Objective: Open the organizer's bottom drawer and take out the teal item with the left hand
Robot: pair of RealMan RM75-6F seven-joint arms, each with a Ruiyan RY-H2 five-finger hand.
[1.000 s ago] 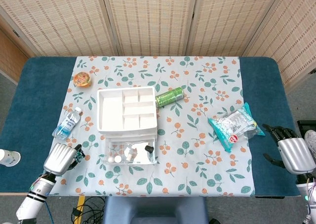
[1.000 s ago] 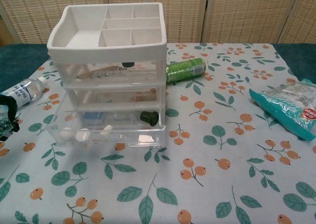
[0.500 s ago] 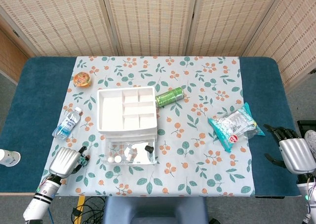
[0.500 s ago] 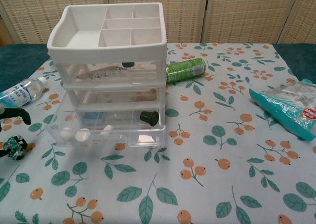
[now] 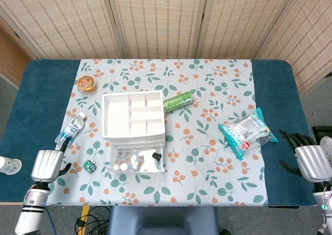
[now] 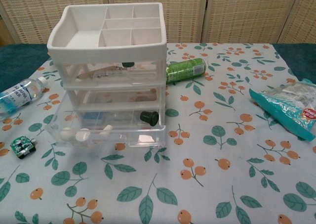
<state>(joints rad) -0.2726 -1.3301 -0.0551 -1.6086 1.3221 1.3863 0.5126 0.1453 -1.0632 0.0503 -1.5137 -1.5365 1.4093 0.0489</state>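
The white organizer stands left of the table's middle, its clear bottom drawer pulled out with small white bits and a dark knob in it. The small teal item lies on the cloth to the left of the drawer, free of any hand. My left hand hovers left of it at the cloth's edge, holding nothing, fingers apart. My right hand sits at the far right edge, fingers spread and empty. The chest view shows neither hand.
A water bottle lies left of the organizer. A green can lies behind it at the right. A teal snack bag is at the right. An orange jelly cup sits far left.
My left hand has let go of the teal item, which now lies on the cloth, and the hand has drawn back to the left. The right hand has barely moved.
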